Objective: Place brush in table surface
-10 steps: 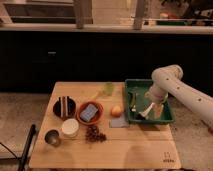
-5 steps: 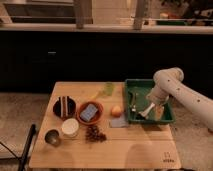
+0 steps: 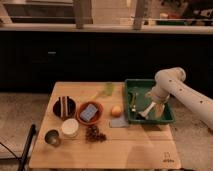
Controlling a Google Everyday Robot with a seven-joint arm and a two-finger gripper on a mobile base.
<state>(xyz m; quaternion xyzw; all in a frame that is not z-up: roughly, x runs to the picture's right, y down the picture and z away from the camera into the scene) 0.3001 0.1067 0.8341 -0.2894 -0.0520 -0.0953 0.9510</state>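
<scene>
Reach step: at frame right, the open pincer (image 3: 154, 99) hangs over the brush (image 3: 148, 110) in the green tray (image 3: 131, 84); next, grasp it.

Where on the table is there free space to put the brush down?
Free: the front right of the table surface, bordered by the green tray behind, the logo and the dark cluster at left. Crowded: the left half, with the dark bowl, orange bowl, white cup and metal cup. The gripper is above the tray.
</scene>
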